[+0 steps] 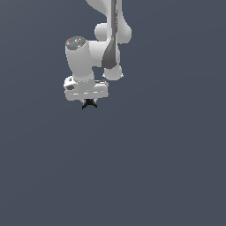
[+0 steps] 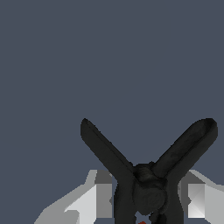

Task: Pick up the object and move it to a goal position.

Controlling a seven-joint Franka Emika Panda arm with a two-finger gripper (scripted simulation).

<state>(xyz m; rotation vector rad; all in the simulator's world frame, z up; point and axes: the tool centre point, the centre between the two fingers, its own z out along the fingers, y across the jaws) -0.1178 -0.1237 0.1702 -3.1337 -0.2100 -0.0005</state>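
Plain dark grey-blue background fills both views. Hanging under the white arm, the gripper (image 1: 89, 102) has its pale fingers (image 2: 97, 194) on either side of the black object (image 2: 146, 175), apparently clamped on its body. Two legs splay outward, with a small red tip just visible at the wrist view's edge

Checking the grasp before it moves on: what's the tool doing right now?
Tool: closed on the black clamp, fingers either side of its body.
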